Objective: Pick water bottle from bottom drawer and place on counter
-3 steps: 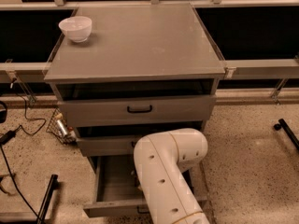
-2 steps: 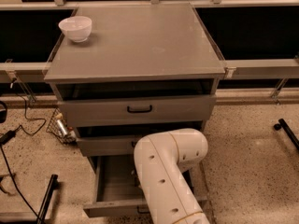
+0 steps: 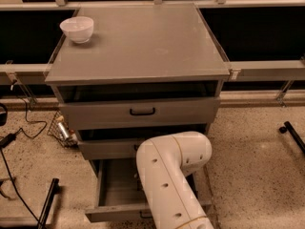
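Observation:
The grey counter (image 3: 143, 42) tops the drawer cabinet. The bottom drawer (image 3: 114, 194) is pulled open toward me, with a bare grey floor showing on its left side. My white arm (image 3: 169, 180) reaches down into the drawer and covers its right part. The gripper is hidden behind the arm's elbow, somewhere inside the drawer. The water bottle does not show in this view.
A white bowl (image 3: 77, 29) sits at the counter's back left corner. The two upper drawers (image 3: 142, 111) are slightly ajar. A wire basket with small bottles (image 3: 62, 129) stands on the floor left of the cabinet. Black cables (image 3: 14, 137) and a black leg (image 3: 47, 202) lie at the left.

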`<state>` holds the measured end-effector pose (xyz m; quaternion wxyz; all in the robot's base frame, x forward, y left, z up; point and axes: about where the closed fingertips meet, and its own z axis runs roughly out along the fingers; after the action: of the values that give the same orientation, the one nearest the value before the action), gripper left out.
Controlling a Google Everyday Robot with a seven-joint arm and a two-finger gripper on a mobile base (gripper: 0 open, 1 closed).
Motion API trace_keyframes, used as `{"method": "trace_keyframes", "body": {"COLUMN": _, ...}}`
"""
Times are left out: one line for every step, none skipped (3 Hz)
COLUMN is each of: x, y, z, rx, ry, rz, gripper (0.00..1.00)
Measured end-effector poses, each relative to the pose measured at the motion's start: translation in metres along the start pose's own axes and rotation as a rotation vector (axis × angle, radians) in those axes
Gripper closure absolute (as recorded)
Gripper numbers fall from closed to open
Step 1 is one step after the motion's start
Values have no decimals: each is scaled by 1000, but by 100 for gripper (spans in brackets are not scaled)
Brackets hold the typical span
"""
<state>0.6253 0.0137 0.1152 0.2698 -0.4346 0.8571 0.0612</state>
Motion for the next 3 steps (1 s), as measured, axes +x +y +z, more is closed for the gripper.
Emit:
{"method": "trace_keyframes", "body": {"x": 0, "y": 0, "z": 0, "rx": 0, "ry": 0, "rz": 0, "gripper": 100}}
{"method": "trace_keyframes", "body": {"x": 0, "y": 0, "z": 0, "rx": 0, "ry": 0, "rz": 0, "gripper": 75}}
{"method": "trace_keyframes", "body": {"x": 0, "y": 0, "z": 0, "rx": 0, "ry": 0, "rz": 0, "gripper": 52}}
